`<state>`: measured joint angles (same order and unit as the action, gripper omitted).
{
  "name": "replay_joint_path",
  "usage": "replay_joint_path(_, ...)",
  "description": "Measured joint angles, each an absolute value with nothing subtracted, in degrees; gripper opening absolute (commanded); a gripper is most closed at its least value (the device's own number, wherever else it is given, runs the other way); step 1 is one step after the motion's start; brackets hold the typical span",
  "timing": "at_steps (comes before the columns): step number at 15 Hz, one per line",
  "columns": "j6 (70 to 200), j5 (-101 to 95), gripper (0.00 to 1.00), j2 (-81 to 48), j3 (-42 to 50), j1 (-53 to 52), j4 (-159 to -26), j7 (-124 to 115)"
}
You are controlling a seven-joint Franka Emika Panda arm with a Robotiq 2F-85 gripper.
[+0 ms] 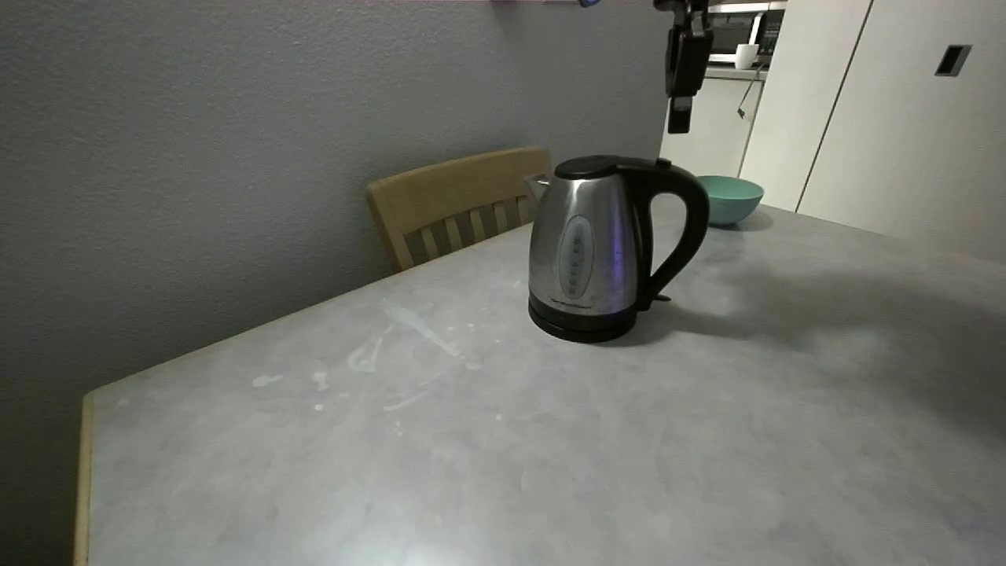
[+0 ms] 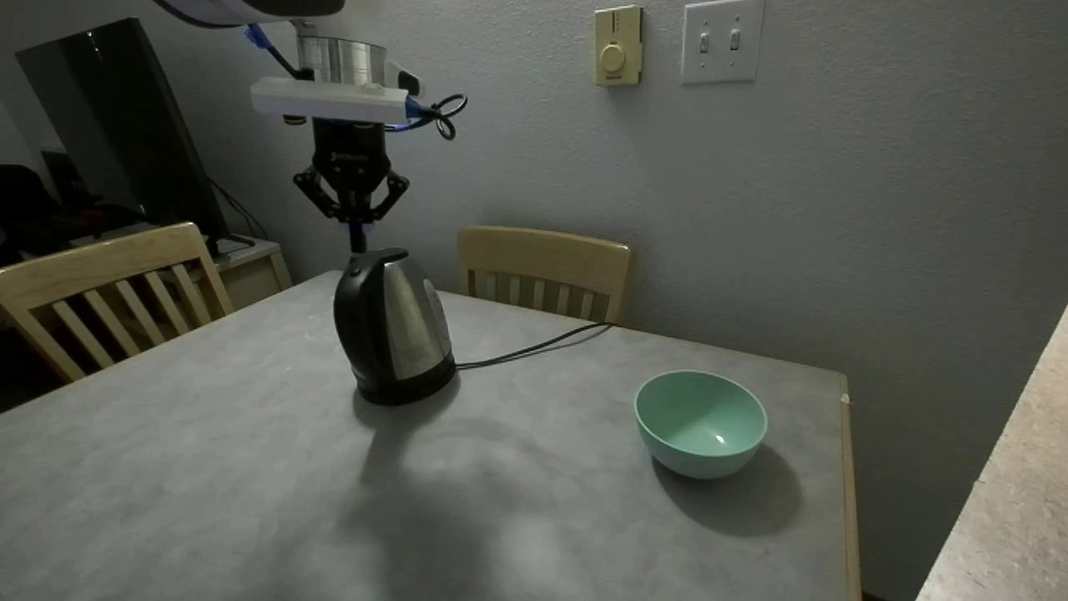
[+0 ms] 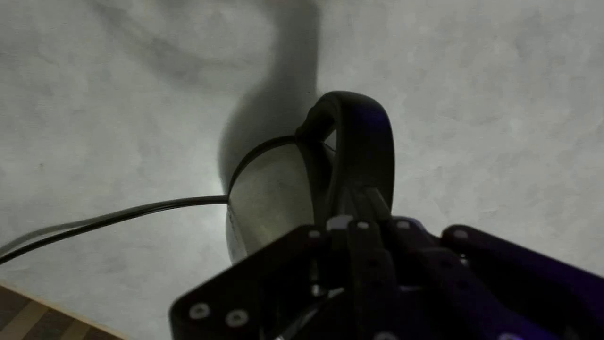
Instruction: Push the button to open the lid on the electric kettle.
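Note:
The steel electric kettle (image 1: 585, 244) stands upright on the table in both exterior views, its black loop handle (image 2: 357, 321) toward the camera in an exterior view. Its black lid (image 1: 588, 167) is down. A small dark button (image 1: 664, 163) sits on top of the handle. My gripper (image 1: 679, 130) points straight down with its fingers together and nothing between them. It hangs above the handle end with a gap. In an exterior view the gripper (image 2: 357, 244) shows just behind the kettle's top. In the wrist view my fingertips (image 3: 368, 192) overlap the handle (image 3: 365, 141); the lid and button are hidden there.
A teal bowl (image 2: 699, 426) stands on the grey table (image 2: 209, 467). A black cord (image 2: 534, 346) runs from the kettle base to the table edge. Wooden chairs (image 2: 542, 250) stand along the table by the grey wall.

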<state>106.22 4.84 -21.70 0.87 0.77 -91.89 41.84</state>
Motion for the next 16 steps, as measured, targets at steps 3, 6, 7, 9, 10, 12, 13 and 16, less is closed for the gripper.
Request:
replay_joint_path(3,106.23,4.09,0.0,-21.98,0.81,0.9,-91.72,41.74)
replay_joint_path(6,106.19,4.07,0.0,-23.11,0.42,1.04,-91.55,41.75)
replay_joint_path(7,106.19,4.07,0.0,-23.56,0.23,1.06,-91.46,41.8)
replay_joint_path(9,106.07,4.06,0.0,-24.38,-0.18,1.06,-91.04,41.82)
replay_joint_path(10,106.03,4.01,0.0,-24.83,-0.43,1.06,-90.75,41.82)
replay_joint_path(12,105.78,3.7,0.0,-25.23,-0.76,1.06,-90.14,41.82)
replay_joint_path(13,105.78,3.58,0.0,-25.35,-0.92,1.06,-89.93,41.82)
replay_joint_path(16,105.78,3.34,0.0,-25.8,-1.27,1.06,-89.12,41.82)
